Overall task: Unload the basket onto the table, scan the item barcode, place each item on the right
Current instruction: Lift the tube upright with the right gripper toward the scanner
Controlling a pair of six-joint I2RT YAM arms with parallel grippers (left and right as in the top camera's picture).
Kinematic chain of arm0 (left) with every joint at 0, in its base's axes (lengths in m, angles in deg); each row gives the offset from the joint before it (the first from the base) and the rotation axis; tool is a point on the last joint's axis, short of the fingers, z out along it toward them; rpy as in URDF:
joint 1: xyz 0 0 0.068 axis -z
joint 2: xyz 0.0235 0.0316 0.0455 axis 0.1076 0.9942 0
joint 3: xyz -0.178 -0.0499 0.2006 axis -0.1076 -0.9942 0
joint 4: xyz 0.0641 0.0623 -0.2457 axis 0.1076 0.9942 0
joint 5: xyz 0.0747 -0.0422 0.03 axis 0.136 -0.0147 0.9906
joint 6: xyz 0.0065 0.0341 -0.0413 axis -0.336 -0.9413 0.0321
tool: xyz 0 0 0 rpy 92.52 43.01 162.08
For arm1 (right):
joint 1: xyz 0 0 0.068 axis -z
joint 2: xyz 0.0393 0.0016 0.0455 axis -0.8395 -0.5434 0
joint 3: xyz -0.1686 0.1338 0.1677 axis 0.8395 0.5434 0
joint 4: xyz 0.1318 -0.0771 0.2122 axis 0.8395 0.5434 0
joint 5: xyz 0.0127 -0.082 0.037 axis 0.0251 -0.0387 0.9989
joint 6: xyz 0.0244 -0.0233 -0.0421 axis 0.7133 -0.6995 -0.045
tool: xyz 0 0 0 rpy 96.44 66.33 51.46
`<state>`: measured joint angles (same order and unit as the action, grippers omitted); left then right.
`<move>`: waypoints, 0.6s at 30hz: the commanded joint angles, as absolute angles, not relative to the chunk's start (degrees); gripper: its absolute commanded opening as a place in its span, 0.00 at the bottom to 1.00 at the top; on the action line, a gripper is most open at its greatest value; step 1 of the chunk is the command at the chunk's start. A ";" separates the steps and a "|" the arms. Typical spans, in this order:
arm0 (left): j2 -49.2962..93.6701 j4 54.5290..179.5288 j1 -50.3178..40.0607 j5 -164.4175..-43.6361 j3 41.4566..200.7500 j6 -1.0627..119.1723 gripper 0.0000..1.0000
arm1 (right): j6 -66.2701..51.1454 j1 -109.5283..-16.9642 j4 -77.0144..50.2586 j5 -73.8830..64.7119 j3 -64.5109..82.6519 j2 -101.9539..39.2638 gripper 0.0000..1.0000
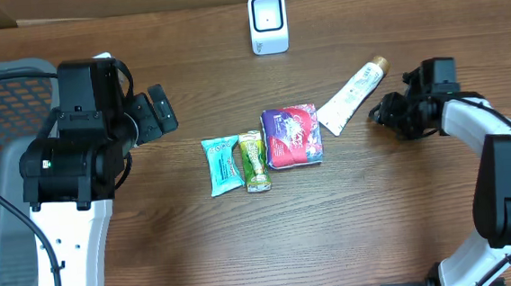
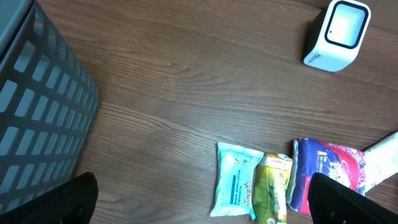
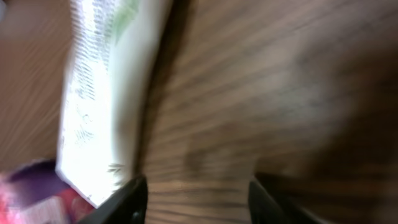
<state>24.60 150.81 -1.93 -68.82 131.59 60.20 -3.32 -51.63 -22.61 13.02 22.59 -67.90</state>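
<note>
The white barcode scanner (image 1: 268,22) stands at the back of the table, also in the left wrist view as the scanner (image 2: 337,34). A white tube (image 1: 352,98) with a gold cap lies flat right of centre. My right gripper (image 1: 382,112) sits just right of the tube's middle. In the blurred right wrist view the right gripper (image 3: 196,205) is open over bare wood, with the tube (image 3: 106,93) to its left. My left gripper (image 1: 156,116) is open and empty, left of the packs; the left gripper (image 2: 202,202) hangs above the table.
Three packs lie side by side in the middle: a teal wipes pack (image 1: 222,164), a green pack (image 1: 254,160) and a purple-red pack (image 1: 292,136). A grey mesh basket (image 1: 5,178) stands at the left edge.
</note>
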 commanded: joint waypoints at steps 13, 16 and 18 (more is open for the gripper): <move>24.80 150.79 -2.04 -68.12 132.03 60.77 0.99 | 15.87 -56.63 -42.26 19.40 22.85 -75.86 0.70; 24.80 150.79 -2.04 -68.12 132.03 60.77 1.00 | 19.26 -56.61 -45.34 20.50 22.81 -78.44 0.70; 24.80 150.77 -2.04 -68.12 132.03 60.77 1.00 | 19.76 -56.59 -46.85 20.25 22.83 -78.96 0.68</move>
<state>24.60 150.81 -1.93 -68.82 131.59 60.22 16.02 -56.42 -46.41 21.48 22.30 -75.70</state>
